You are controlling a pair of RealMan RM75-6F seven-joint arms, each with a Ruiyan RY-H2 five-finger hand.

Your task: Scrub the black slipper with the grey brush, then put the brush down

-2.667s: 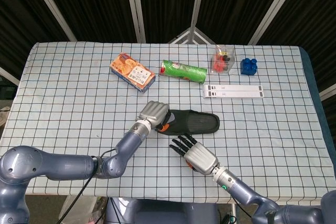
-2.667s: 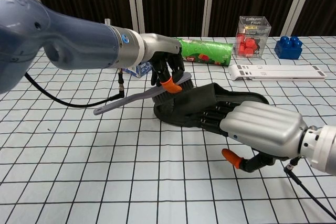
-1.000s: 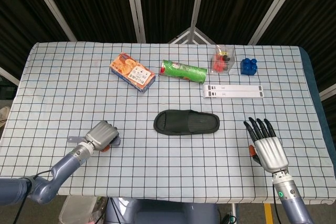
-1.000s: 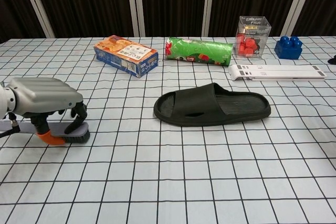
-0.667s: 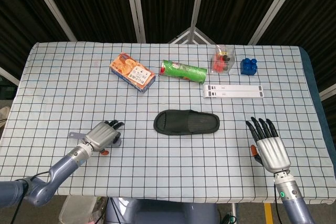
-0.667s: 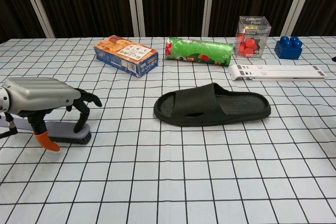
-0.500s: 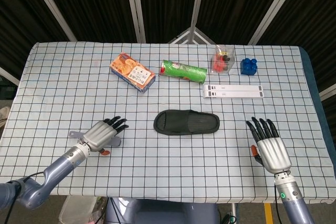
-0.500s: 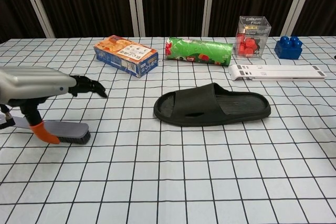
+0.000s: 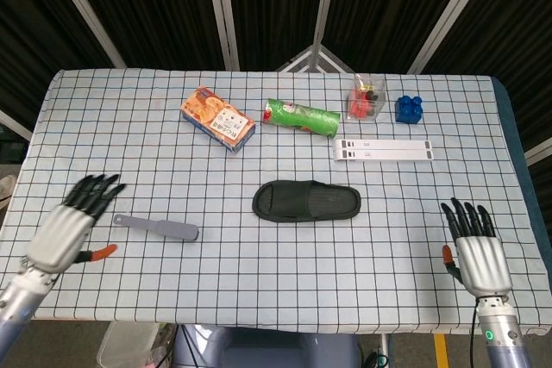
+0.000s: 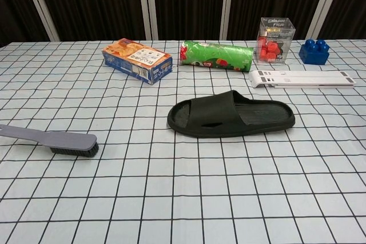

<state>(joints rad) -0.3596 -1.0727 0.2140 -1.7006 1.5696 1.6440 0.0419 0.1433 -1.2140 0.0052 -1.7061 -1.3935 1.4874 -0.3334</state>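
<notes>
The black slipper lies flat near the middle of the checked table. The grey brush lies on the cloth to the slipper's left, bristles down, with nothing touching it. My left hand hovers at the table's front left, fingers spread, a short way left of the brush handle. My right hand is at the front right edge with fingers spread and holds nothing. Neither hand appears in the chest view.
Along the far side stand an orange carton, a green packet, a clear box of red pieces, a blue block and a white strip.
My left hand has let go of the brush, opened and drawn back to the left. The brush now lies alone on the cloth. My right hand has pulled back toward the front right edge.
</notes>
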